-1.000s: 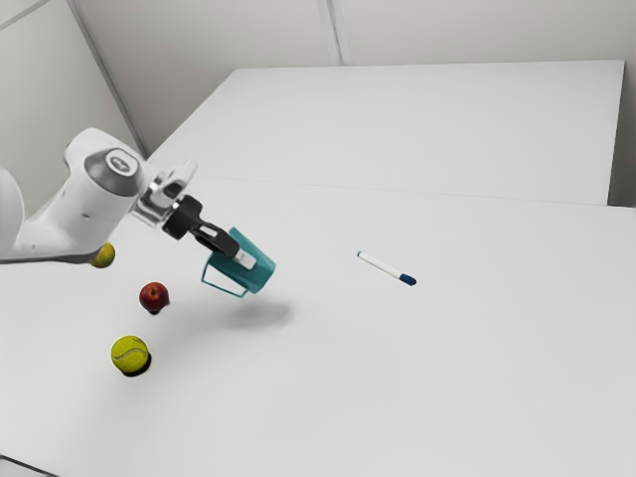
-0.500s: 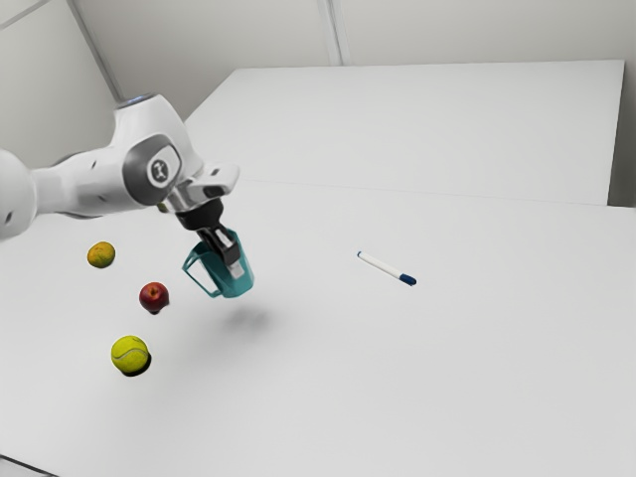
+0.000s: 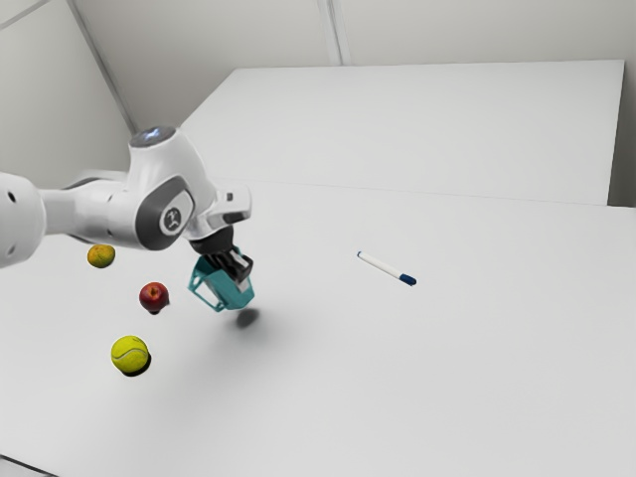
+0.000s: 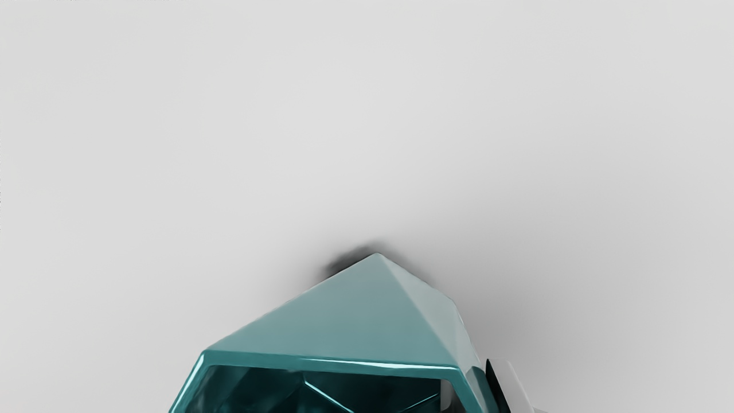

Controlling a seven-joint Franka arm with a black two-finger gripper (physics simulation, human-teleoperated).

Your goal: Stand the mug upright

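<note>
While its smooth, glossy teal walls lean away from upright, the mug [image 3: 231, 290] hangs low at the table [image 3: 447, 378], a dark shadow [image 3: 247, 318] near its base; whether its lowest edge touches, I cannot tell. Its mouth is angular, its sides flat-faced, its angular handle [image 3: 203, 298] toward the exterior view's left. The black gripper [image 3: 241, 269] is closed on the mug's wall, one finger inside and one outside, parted by that wall's thickness. Toward the exterior view's left sit a shiny red apple [image 3: 154, 296], a fuzzy yellow tennis ball [image 3: 130, 355] and a round orange [image 3: 100, 255]; toward its right lies a slim white marker [image 3: 383, 266] with a blue cap.
</note>
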